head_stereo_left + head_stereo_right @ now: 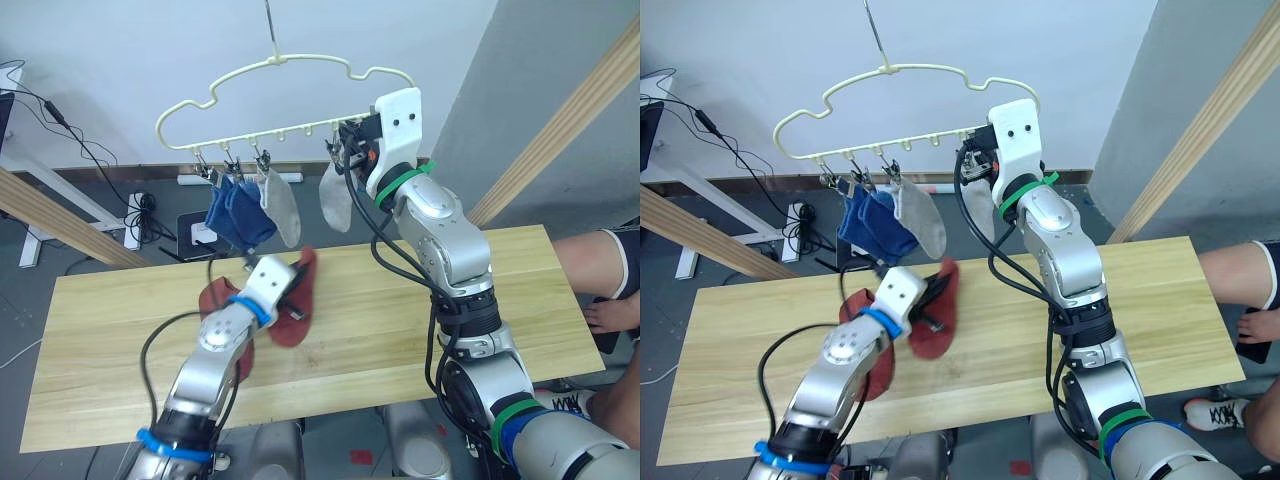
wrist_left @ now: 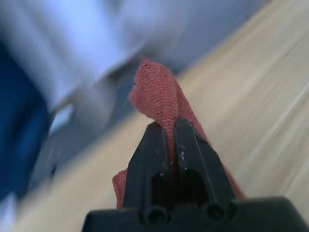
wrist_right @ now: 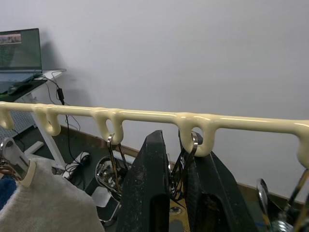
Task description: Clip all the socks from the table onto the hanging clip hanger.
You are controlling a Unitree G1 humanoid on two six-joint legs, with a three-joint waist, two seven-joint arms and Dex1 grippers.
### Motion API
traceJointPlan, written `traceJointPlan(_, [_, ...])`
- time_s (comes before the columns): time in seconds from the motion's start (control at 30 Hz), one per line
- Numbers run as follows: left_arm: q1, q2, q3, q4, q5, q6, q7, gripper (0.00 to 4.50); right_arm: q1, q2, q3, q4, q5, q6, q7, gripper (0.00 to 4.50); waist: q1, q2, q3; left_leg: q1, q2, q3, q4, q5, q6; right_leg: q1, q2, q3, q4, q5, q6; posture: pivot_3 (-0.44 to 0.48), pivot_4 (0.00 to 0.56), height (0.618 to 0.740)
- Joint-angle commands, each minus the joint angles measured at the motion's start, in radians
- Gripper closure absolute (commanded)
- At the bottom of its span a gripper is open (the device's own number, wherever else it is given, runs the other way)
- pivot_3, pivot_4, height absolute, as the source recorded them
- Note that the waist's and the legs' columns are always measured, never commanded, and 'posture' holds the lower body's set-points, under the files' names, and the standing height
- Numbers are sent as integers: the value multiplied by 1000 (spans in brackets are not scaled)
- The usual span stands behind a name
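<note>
The cream clip hanger (image 1: pixel 285 62) hangs above the table's far edge. Two blue socks (image 1: pixel 240 215) and a light grey sock (image 1: pixel 281 207) hang from its left clips. A second grey sock (image 1: pixel 335 197) hangs beside my right gripper (image 1: pixel 346 152), which is raised at the bar and shut on a metal clip (image 3: pixel 181 164). My left gripper (image 1: pixel 293 303) is over the pale wooden table (image 1: pixel 400 330), shut on a rust-red sock (image 2: pixel 159 94) that is lifted off the planks. Another rust-red sock (image 1: pixel 213 296) lies on the table, partly hidden behind my left arm.
Square-edged wooden frame bars slant at the right (image 1: pixel 570 110) and the left (image 1: pixel 60 220). A person's leg (image 1: pixel 600 265) sits by the table's right end. Cables and a power strip (image 1: pixel 136 214) lie on the floor behind the table.
</note>
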Motion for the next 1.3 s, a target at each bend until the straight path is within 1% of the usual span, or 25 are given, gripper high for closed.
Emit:
traceJointPlan(0.03, [-86,-49,-52,10,15,-84,-28,4500,-13,6,-5,-53,17,-5,-2,4427,-5,0,0,0,0,0,0,0,0,0,0,0,0,0,0,-148,379,740])
traceJointPlan(0.23, [-267,-134,-56,254,141,-251,105,4500,-14,6,-4,-56,18,-2,1,4427,-13,0,0,1,0,1,0,-1,2,0,0,0,1,0,0,-158,381,740])
traceJointPlan(0.33, [-333,-140,-41,357,196,-338,177,4500,-13,5,-4,-61,18,2,3,4427,-13,0,0,1,0,1,1,-1,2,0,0,0,1,0,0,-159,383,740])
traceJointPlan(0.43, [-371,-129,-26,420,235,-405,231,4500,-10,4,-3,-68,19,7,3,4427,-13,0,0,1,0,1,1,0,0,0,0,0,1,0,0,-161,385,740])
traceJointPlan(0.6, [-390,-122,-18,449,251,-486,254,4500,-6,4,-4,-72,19,11,1,4427,-12,0,0,0,0,1,0,1,-1,0,0,0,0,0,0,-158,385,740])
traceJointPlan(0.73, [-391,-123,-21,453,257,-513,251,4500,-6,5,-5,-71,19,13,1,4427,-11,0,0,0,0,1,0,1,-1,0,0,0,0,0,0,-158,386,740])
traceJointPlan(1.0, [-388,-120,-5,445,264,-530,265,4500,-2,3,-1,-74,17,19,3,4427,-12,0,0,0,0,1,0,1,-1,0,0,0,1,0,0,-160,389,740])
traceJointPlan(1.3, [-391,-132,11,444,260,-500,282,4500,-2,18,-18,-84,36,43,-6,4427,-12,0,1,0,0,1,0,1,-1,0,0,0,0,0,0,-158,395,740])
